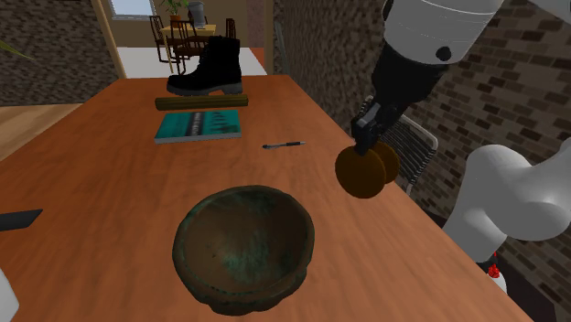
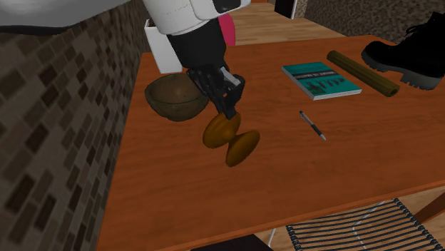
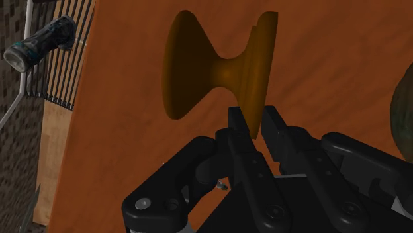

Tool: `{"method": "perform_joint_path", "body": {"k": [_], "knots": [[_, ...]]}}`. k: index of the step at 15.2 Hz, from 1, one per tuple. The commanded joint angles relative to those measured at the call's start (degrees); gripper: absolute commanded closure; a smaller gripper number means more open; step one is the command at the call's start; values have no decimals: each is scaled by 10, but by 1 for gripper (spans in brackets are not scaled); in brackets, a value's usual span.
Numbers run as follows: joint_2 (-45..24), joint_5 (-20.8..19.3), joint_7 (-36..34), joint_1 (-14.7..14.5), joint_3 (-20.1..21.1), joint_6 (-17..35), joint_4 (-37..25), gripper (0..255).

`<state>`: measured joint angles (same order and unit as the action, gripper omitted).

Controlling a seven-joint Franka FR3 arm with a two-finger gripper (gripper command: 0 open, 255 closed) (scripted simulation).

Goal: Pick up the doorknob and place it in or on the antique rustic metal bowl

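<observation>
Orange-brown table (image 1: 110, 183), stretching from the bottom of the shoulder view to its upper middle. Carries a dark, green-stained bowl (image 1: 243, 247) at lower centre, upright. Above that, a teal book (image 1: 198, 126) lying flat, and a black pen (image 1: 284, 144) to its right, apart. Higher still, a brown rod (image 1: 201, 102) lying crosswise just past the book, then a black boot (image 1: 209, 66) standing just behind it.

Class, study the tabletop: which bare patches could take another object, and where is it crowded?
Widest free patch: the table to the shoulder view's left of the book and bowl. A bare strip also runs between the pen and the bowl. Crowded at the far end, where boot, brown rod and book sit close together.
</observation>
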<state>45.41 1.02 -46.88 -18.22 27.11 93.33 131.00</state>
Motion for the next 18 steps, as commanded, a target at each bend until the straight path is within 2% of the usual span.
{"method": "perform_joint_path", "body": {"k": [1,12,18], "knots": [[-3,-3,4,2,-3,-14,-17,255],[-30,-16,16,16,-11,-82,-113,255],[-150,-24,-60,50,80,-77,-222,255]]}}
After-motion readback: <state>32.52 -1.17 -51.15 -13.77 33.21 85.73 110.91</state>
